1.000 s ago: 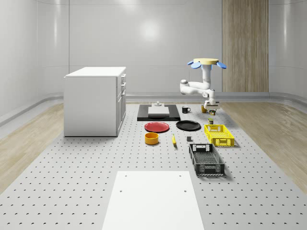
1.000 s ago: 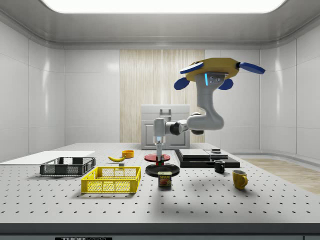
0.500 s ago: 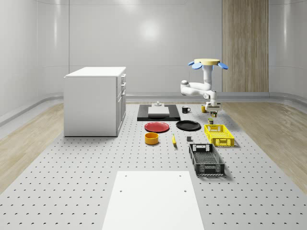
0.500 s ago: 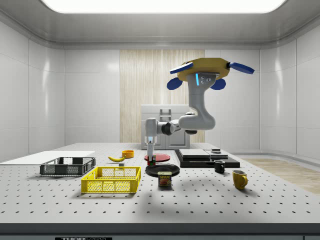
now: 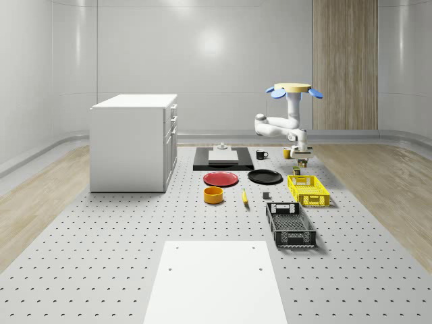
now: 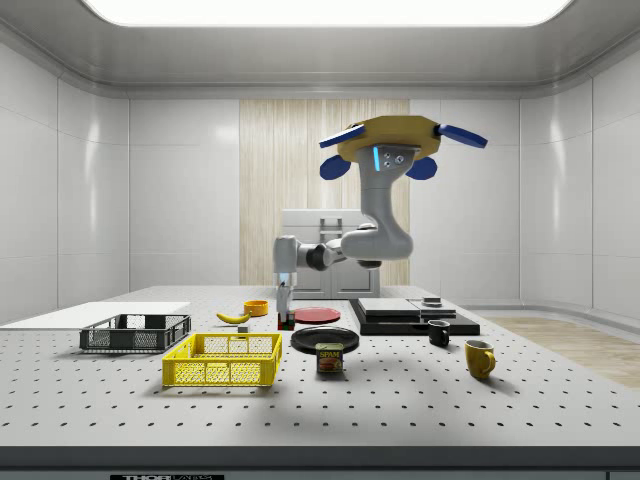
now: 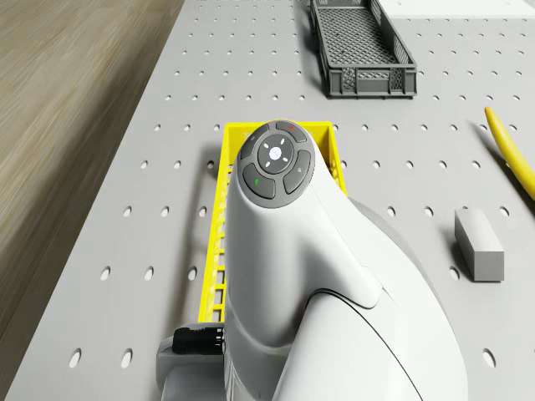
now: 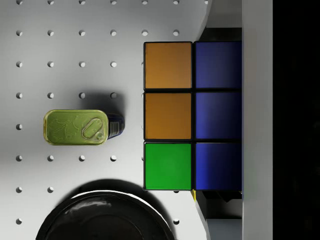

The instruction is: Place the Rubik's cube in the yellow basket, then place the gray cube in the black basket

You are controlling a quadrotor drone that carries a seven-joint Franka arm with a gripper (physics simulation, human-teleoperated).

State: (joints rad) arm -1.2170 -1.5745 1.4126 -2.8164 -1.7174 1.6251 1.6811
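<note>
Aloft, Rubik's cube in fingers, near yellow basket edge.

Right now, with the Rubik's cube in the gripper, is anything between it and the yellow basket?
Nothing visible blocks it. The gripper holds the Rubik's cube above the table, close beside the yellow basket, whose top is open. The spam can and black plate sit lower, off to the side view's right.

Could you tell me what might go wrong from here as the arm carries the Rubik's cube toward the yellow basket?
The Rubik's cube sits in the end effector above the table, so a slipping grip might drop it short of the yellow basket. The end effector hangs low near the black plate and spam can, so descending early could knock them.
</note>
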